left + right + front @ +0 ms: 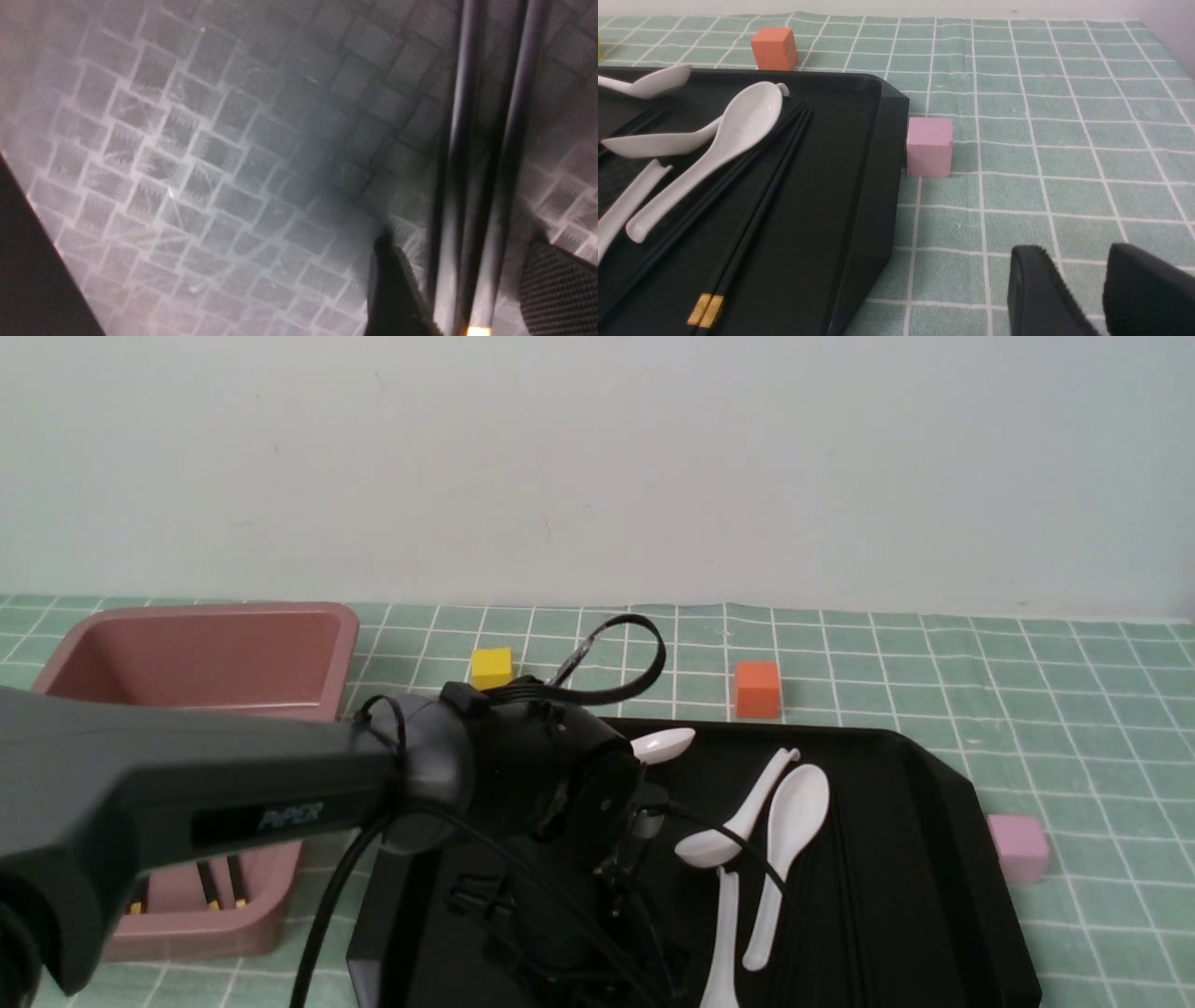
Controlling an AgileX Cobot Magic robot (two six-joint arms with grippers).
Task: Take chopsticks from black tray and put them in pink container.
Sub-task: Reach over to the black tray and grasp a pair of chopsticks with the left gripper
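The black tray (943,859) lies in the middle of the table, and my left arm reaches over it with the wrist (560,784) pointing down. The left wrist view is close to the tray's patterned floor. There my left gripper (460,240) is open, and two black chopsticks (486,163) with a gold end lie between its fingers (397,289). Another pair of chopsticks (752,210) lies by the tray's (831,186) right side. The pink container (205,653) stands at the left with chopsticks (213,887) inside. My right gripper (1076,252) hovers over the cloth, slightly open and empty.
Several white spoons (794,821) lie in the tray, beside the left arm's cable. A yellow cube (492,667) and an orange cube (756,689) sit behind the tray. A pale pink cube (1018,847) touches the tray's right edge. A green checked cloth covers the table.
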